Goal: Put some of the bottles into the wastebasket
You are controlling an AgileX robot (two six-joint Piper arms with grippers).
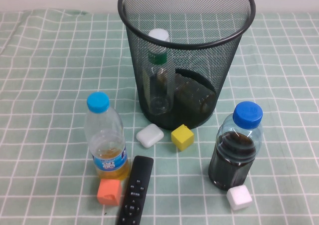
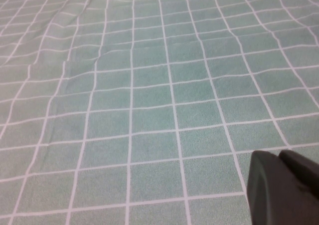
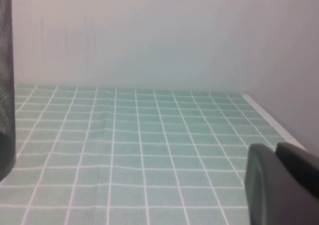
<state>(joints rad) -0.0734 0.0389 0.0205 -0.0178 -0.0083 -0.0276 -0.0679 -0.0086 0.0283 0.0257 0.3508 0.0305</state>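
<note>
Both clear plastic bottles [image 1: 158, 70] sit inside the round black wire-mesh wastebasket [image 1: 227, 40]. Left gripper [image 2: 284, 187] and right gripper [image 3: 281, 185], jaws closed and empty, hover over green checked cloth [image 2: 149, 110], apart from them.

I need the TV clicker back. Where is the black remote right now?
In the high view the black remote lies at the near edge of the table, left of centre, between the orange cube and the dark-liquid bottle, just right of the cube.
</note>
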